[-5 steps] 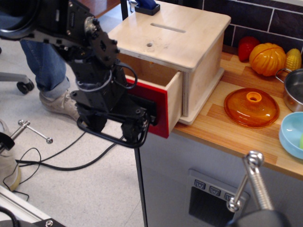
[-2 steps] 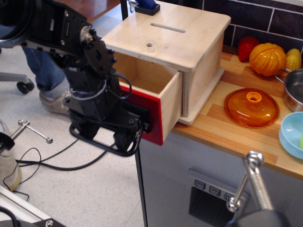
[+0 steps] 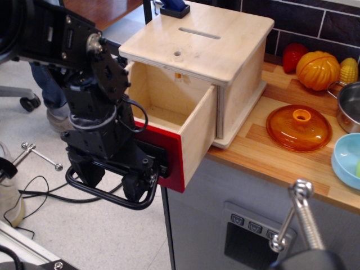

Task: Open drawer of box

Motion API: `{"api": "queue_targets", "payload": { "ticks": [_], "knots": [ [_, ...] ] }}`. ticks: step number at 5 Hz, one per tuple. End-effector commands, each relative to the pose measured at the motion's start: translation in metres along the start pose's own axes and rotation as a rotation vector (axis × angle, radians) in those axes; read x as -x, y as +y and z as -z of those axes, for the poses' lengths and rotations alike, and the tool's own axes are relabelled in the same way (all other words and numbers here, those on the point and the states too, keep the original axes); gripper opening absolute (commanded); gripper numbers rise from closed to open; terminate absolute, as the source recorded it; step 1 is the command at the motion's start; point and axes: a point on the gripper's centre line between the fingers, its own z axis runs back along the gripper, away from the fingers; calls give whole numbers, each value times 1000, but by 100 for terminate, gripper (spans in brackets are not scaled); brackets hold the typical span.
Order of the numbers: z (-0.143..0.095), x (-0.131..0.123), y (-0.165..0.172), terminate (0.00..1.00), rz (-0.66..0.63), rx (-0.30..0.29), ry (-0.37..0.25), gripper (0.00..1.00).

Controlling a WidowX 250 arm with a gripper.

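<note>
The box (image 3: 208, 42) is a pale wooden cube on the counter's left end, with a slot and a small round hole in its top. Its drawer (image 3: 198, 132) stands pulled well out to the lower left, past the counter edge, and its inside looks empty. The red front panel (image 3: 169, 160) carries a black plate. My gripper (image 3: 108, 179) is at the panel. Its two fingers stand apart along the gripper's own black bar. The black arm hides most of the red panel.
An orange lid (image 3: 298, 127), a steel pot (image 3: 350, 107), a blue bowl (image 3: 347, 160) and toy vegetables (image 3: 318, 68) lie on the wooden counter (image 3: 270, 163) to the right. A blue object (image 3: 175, 7) sits on the box's back corner. Cables and a person's leg (image 3: 50, 93) are on the floor at left.
The drawer has slid further out of the box toward the lower left. My gripper has moved the same way with the drawer.
</note>
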Motion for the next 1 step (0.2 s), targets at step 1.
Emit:
{"api": "queue_targets", "payload": {
  "ticks": [1],
  "knots": [
    [-5,22,-12,100,17,-1,143,100]
  ]
}}
